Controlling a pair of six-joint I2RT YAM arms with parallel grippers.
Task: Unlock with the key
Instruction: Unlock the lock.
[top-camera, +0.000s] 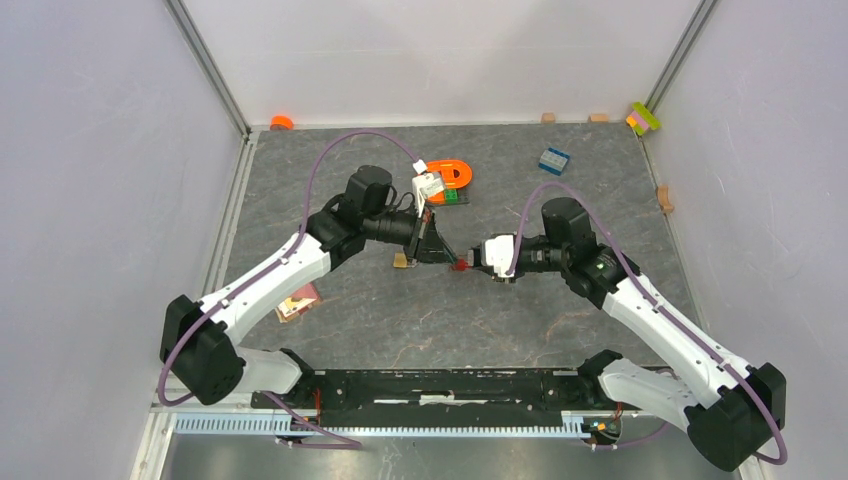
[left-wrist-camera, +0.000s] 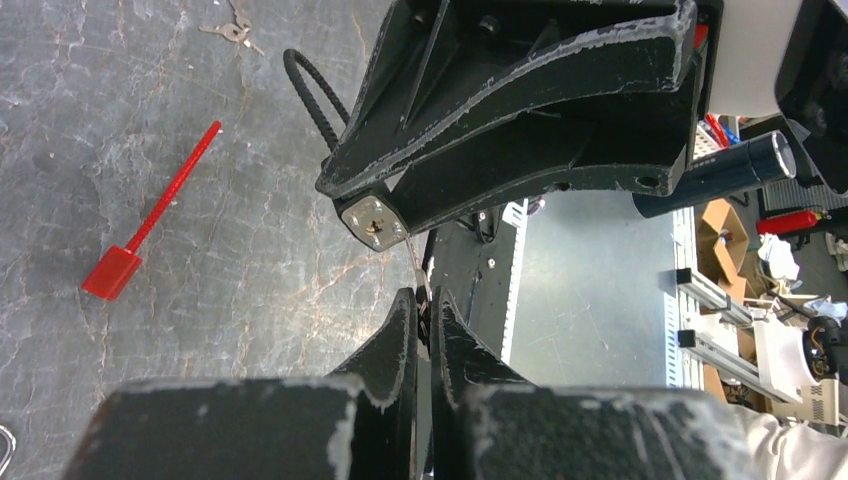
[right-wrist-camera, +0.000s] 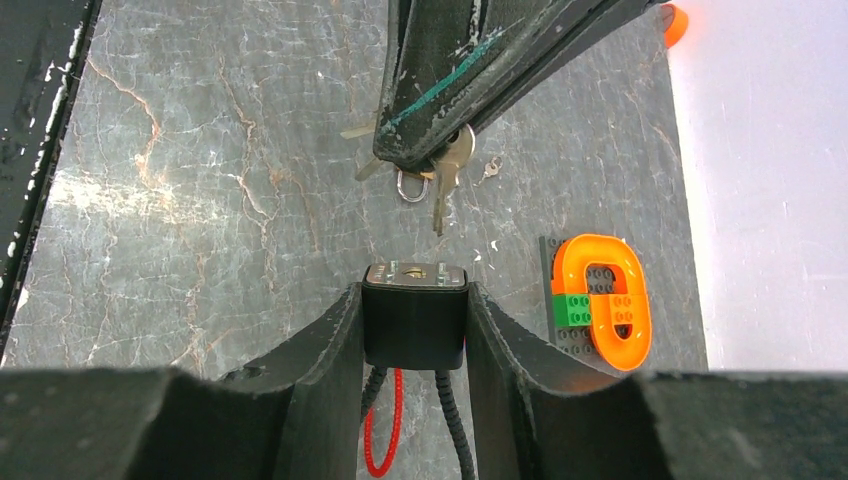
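My right gripper (right-wrist-camera: 415, 298) is shut on a black padlock (right-wrist-camera: 415, 325) with a black cable shackle. Its silver keyhole face (left-wrist-camera: 373, 222) points toward my left gripper. The left gripper (left-wrist-camera: 425, 300) is shut on a key (left-wrist-camera: 416, 266), with spare keys on a ring (right-wrist-camera: 412, 186) dangling beside it. The key's blade (right-wrist-camera: 440, 205) points at the keyhole face, its tip a short gap away in the right wrist view. From above, both grippers (top-camera: 437, 250) (top-camera: 472, 262) meet tip to tip over the middle of the table.
A red plastic tie (left-wrist-camera: 150, 222) lies on the grey table under the lock. An orange ring on a grey brick plate (top-camera: 452, 178) sits behind the left wrist, with a blue brick (top-camera: 553, 159) at back right. A brass piece (top-camera: 401, 260) and a card (top-camera: 298, 300) lie left.
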